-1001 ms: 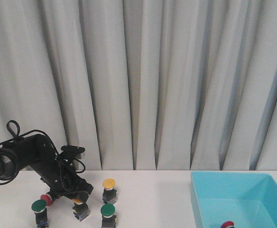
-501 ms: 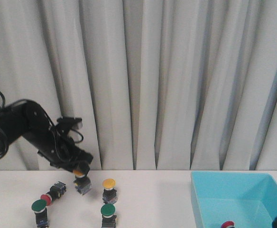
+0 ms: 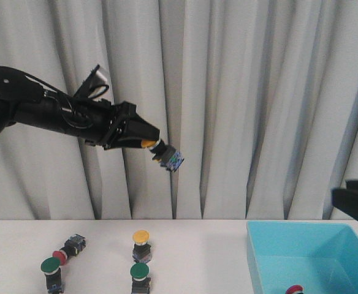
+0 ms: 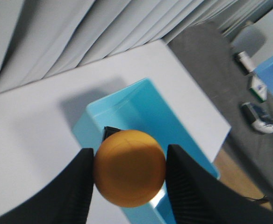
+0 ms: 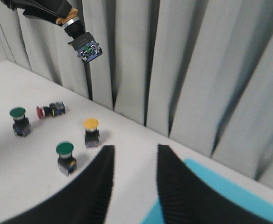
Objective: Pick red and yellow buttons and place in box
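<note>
My left gripper (image 3: pixel 149 142) is high above the table, shut on the cap of a yellow button (image 3: pixel 168 157) whose black body points toward the box. In the left wrist view the orange-yellow cap (image 4: pixel 129 168) is squeezed between both fingers, with the turquoise box (image 4: pixel 148 109) far below. A second yellow button (image 3: pixel 141 239) stands on the table, and a red button (image 3: pixel 66 249) lies on its side. The box (image 3: pixel 271 257) at the right holds a red button (image 3: pixel 295 289). My right gripper (image 5: pixel 135 149) is open with nothing in it, over the table near the box's corner (image 5: pixel 211 184).
Two green-capped buttons (image 3: pixel 50 270) (image 3: pixel 140 275) stand near the front on the left. A grey curtain hangs right behind the table. The right arm (image 3: pixel 357 208) shows as a dark shape above the box at the right edge.
The left arm has lifted the yellow button off the table and swung it up and to the right. The right arm has come into the front view at the right edge.
</note>
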Robot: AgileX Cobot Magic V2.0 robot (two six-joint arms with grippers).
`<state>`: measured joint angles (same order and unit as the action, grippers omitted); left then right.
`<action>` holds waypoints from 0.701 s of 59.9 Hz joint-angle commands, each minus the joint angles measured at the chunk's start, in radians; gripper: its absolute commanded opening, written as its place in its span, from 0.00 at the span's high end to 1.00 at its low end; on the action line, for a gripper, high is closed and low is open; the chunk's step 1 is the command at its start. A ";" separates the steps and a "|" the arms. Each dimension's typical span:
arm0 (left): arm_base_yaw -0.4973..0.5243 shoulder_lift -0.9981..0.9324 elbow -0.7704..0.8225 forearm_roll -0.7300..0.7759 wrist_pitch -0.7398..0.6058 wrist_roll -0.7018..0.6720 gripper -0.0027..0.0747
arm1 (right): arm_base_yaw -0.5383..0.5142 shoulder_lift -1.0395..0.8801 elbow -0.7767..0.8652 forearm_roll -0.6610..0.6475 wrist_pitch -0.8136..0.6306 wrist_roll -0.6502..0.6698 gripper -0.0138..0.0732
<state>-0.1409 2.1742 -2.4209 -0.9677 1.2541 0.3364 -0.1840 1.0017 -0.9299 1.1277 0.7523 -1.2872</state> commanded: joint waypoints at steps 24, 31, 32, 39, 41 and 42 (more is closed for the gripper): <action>-0.070 -0.076 -0.065 -0.126 -0.004 -0.036 0.97 | 0.292 0.235 -0.355 0.155 -0.119 -0.251 0.20; -0.100 -0.080 -0.065 -0.125 -0.004 -0.036 0.97 | 0.407 0.284 -0.391 0.035 -0.210 -0.217 0.20; -0.103 -0.082 -0.065 -0.125 -0.004 -0.036 0.97 | 0.424 0.291 -0.392 0.014 -0.228 -0.206 0.20; -0.125 -0.090 -0.065 -0.127 -0.004 -0.036 0.97 | 0.492 0.328 -0.390 -0.083 -0.308 -0.162 0.20; -0.129 -0.093 -0.065 -0.130 -0.004 -0.036 0.97 | 0.507 0.340 -0.390 -0.108 -0.323 -0.149 0.20; -0.131 -0.093 -0.065 -0.130 -0.004 -0.036 0.97 | 0.515 0.348 -0.390 -0.117 -0.333 -0.144 0.20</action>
<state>-0.2569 2.1697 -2.4565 -1.0155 1.2616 0.3035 0.2979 1.3485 -1.2867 1.0489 0.5059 -1.4629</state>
